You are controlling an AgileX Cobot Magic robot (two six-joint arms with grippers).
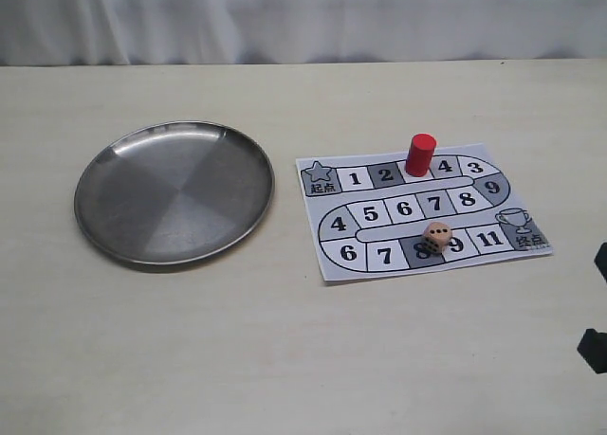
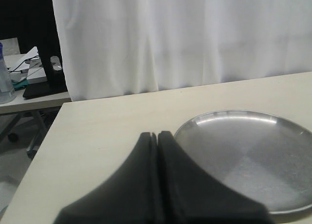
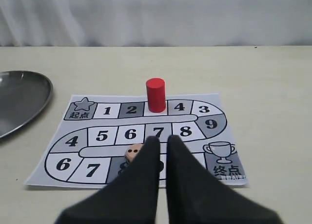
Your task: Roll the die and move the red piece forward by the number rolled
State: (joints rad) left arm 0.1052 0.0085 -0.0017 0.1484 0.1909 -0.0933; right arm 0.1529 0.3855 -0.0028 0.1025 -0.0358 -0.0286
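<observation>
The red piece (image 1: 419,155) (image 3: 156,94) stands upright on the paper game board (image 1: 327,264) (image 3: 222,151), in the top row between squares 2 and 4. The pale die (image 1: 437,237) (image 3: 134,151) rests on the dark square 8 of the bottom row. My right gripper (image 3: 163,138) hovers in front of the board, its fingers only a thin slit apart with nothing between them; the left finger hides part of the die. My left gripper (image 2: 157,134) is shut and empty beside the metal plate (image 2: 243,160).
The round steel plate (image 1: 171,193) (image 3: 19,97) lies left of the board with nothing in it. Dark parts of the right arm (image 1: 593,350) show at the right edge of the exterior view. A white curtain hangs behind the table; the table's left edge is near my left gripper.
</observation>
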